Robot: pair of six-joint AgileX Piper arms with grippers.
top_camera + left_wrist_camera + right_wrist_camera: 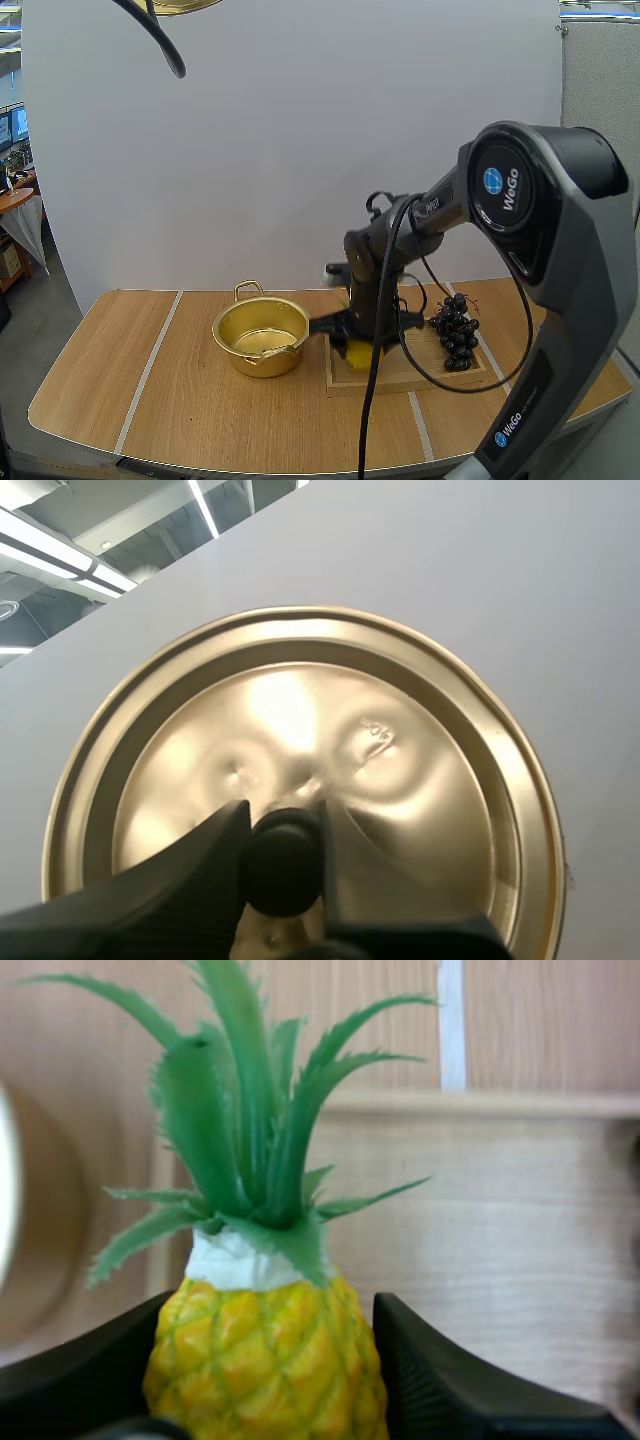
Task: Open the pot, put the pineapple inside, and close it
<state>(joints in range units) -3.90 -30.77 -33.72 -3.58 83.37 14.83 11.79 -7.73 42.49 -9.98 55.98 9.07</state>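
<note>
The gold pot [260, 336] stands open on the table, left of the wooden tray [420, 372]. Its gold lid [300, 740] hangs in the air, and my left gripper [283, 858] is shut on the lid's black knob [283, 865]. An edge of the lid [186, 5] shows high above the table. The yellow pineapple [265, 1360] with green leaves [245, 1110] sits between my right gripper's [265, 1385] fingers, which press on both its sides. In the high view the right gripper [358, 345] holds the pineapple [364, 351] at the tray's left end, close to the pot.
A bunch of dark grapes [455, 330] lies on the right part of the tray. The wooden table [130, 380] spreads to the left and front of the pot. A white wall stands behind.
</note>
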